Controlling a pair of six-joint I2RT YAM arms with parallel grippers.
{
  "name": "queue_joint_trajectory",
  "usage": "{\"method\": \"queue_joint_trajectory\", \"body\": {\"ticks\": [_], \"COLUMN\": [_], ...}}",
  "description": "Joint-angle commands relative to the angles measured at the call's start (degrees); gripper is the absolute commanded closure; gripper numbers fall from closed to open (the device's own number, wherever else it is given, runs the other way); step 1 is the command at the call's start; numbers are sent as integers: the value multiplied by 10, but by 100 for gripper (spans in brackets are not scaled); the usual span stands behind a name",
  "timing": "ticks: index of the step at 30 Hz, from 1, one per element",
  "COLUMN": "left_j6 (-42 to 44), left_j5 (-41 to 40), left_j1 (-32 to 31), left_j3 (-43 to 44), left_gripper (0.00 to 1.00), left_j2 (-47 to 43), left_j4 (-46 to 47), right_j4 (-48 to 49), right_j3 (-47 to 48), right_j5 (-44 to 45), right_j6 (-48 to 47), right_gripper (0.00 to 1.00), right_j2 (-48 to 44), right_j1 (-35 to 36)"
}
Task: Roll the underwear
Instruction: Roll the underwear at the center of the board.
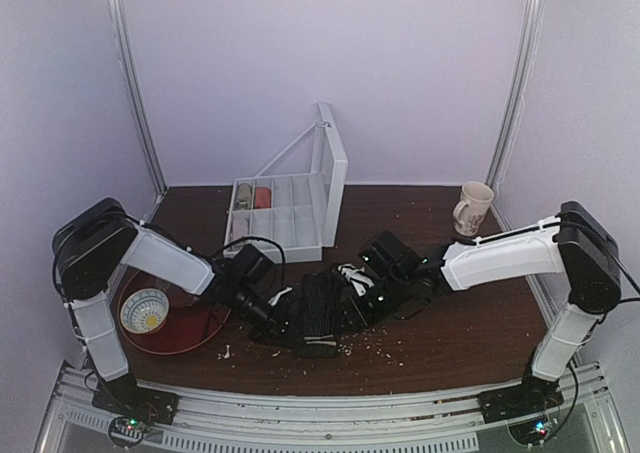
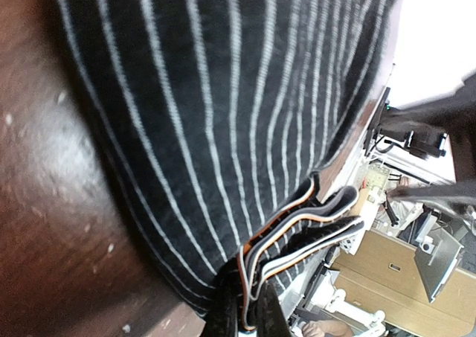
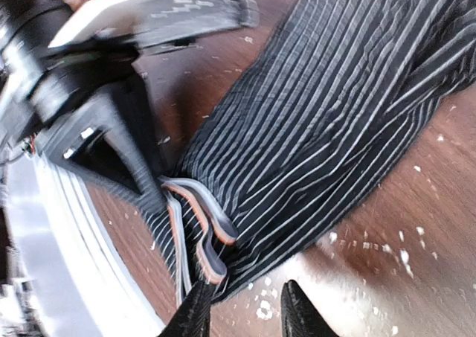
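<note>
The underwear [image 1: 320,318] is black with pale pinstripes and lies as a long folded strip on the brown table between both arms. In the left wrist view the fabric [image 2: 223,114] fills only part of the frame. My left gripper [image 2: 249,311] is shut on its layered light and orange hem edges [image 2: 297,218]; it sits at the strip's left side [image 1: 283,323]. My right gripper [image 3: 245,315] is open over bare table just off the strip's edge. Its left fingertip [image 3: 197,311] touches the hem folds [image 3: 204,225]. It sits at the strip's right side [image 1: 362,308].
A red plate [image 1: 195,328] with a white bowl [image 1: 145,311] lies at the left. A white compartment box [image 1: 285,218] with its lid up stands behind. A mug [image 1: 472,208] stands at the back right. Pale crumbs [image 1: 380,348] dot the table's front.
</note>
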Motion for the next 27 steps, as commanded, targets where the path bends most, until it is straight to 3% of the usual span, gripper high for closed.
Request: {"method": "queue_joint_trajectory", "body": {"ticks": [1,6,16,27], "left_j6": [3,13,20,15], "left_j5": [-1,3,16,26], "left_j1": [5,5,7,7], "left_j3": [17,26,31,15], "left_gripper": [100,100,100,100], "left_j2": [7,12,17,14], "left_j4": [-67,-86,-94,-76], "right_j4": [12,1,-45,-43], "right_j3": [-20,-26,31,65], "right_j5": [171,326,511,563], "right_j6": [-77,-160,-290,-346], "right_gripper": [70,70,65,64], "right_j2": [-73,-92,12,75], "right_j1": [64,165,291,313]}}
